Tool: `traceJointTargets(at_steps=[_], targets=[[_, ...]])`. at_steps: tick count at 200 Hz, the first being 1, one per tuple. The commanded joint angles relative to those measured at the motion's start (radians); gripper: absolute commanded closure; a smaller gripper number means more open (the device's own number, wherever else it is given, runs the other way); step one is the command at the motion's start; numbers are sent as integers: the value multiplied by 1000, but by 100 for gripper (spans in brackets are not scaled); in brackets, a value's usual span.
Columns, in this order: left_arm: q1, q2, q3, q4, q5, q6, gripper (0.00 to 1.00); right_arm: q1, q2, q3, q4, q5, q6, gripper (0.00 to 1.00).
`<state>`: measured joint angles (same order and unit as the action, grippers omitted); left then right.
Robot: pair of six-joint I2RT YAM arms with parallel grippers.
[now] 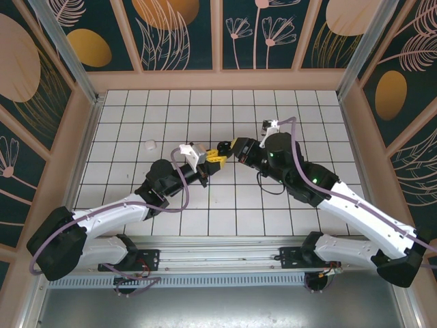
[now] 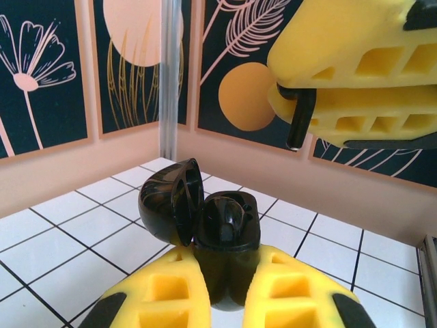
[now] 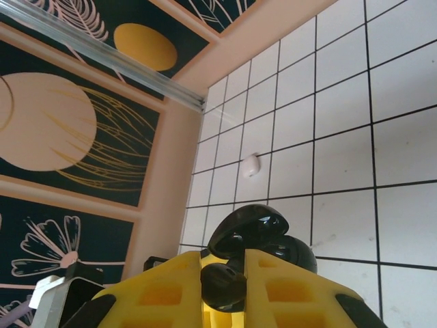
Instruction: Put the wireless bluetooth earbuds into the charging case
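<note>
Your left fingers [image 2: 167, 263] grip the open charging case [image 2: 229, 232] so the black earbud [image 2: 299, 119] pinched in your right fingers [image 2: 328, 48] can seat

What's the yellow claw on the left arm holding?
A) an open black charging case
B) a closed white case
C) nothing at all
A: the left gripper clamps the black charging case, whose lid stands open.

Open tiles [image 1: 171, 109] around white object [image 1: 149, 144]
</note>
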<state>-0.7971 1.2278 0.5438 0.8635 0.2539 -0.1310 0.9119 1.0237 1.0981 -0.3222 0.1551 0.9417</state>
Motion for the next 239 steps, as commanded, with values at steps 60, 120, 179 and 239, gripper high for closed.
traceJointTargets(at_steps=[60,120,179,239], targets=[[-2,19,-4,86,33,17,100,-36,32,-51,138,-73,57,84],[-1,25,-5,90,25,29,100,-39,64,-55,157,-108,81,84],[-1,15,-8,86,13,39,100,-38,70,-69,125,-103,97,86],[-1,-4,-17,84,1,42,100,-34,45,-78,86,-63,101,86]])
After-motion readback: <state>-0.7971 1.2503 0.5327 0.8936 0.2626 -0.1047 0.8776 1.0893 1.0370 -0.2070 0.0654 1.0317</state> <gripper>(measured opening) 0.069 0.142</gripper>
